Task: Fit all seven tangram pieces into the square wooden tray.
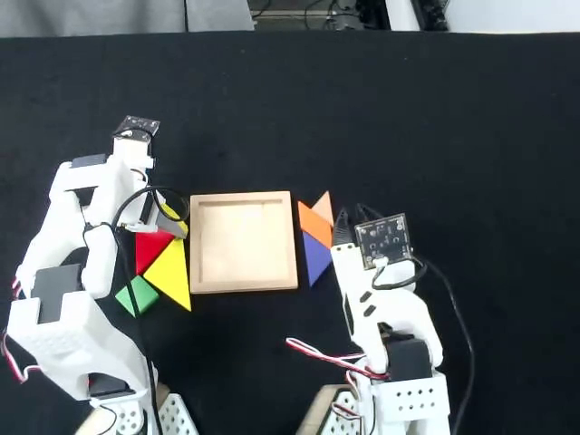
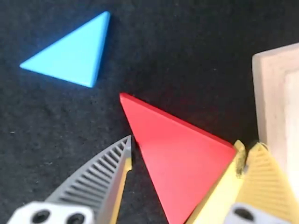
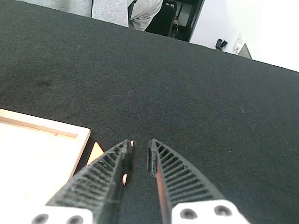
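Wooden tray (image 1: 243, 285) lies between my two arms. My left claw (image 2: 184, 147) is spread wide, and the red triangle (image 2: 182, 182) lies flat between its fingers, near the tray's corner. A blue triangle (image 2: 70, 53) lies well apart from it. My right claw (image 3: 140, 145) hangs over the black table (image 3: 196, 84) by the orange piece (image 1: 314, 222), fingers barely parted, gripping nothing.

Seen from above, the left arm (image 1: 77, 208) covers part of the red triangle (image 1: 152, 249). In the left wrist view the tray (image 2: 275, 93) is blurred and cut off at the edge. The right gripper (image 3: 139, 151) hides most of an orange piece (image 3: 96, 151).
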`<state>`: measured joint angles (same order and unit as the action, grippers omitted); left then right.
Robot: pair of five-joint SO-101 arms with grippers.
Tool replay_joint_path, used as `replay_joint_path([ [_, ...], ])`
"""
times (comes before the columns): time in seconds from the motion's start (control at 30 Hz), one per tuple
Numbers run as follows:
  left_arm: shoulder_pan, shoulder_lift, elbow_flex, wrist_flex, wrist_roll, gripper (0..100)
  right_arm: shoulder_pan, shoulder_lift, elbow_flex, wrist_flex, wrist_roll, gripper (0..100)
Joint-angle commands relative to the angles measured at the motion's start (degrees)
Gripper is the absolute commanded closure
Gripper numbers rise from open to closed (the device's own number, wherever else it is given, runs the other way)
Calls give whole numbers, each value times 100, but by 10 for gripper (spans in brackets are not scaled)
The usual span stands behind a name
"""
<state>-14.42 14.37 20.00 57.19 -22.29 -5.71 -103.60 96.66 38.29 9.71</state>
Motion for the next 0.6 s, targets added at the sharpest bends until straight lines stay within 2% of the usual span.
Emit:
replay_joint_path([
  [0.0, -92, -35, -92, -281, 53, 634, -105, -242, -4, 44, 62, 920],
  [0.27, -259, -26, -84, -281, 0, 634, -105, -242, -4, 44, 62, 920],
  [0.57, -699, -88, 224, -299, -598, 657, -105, -242, -4, 44, 70, 920],
])
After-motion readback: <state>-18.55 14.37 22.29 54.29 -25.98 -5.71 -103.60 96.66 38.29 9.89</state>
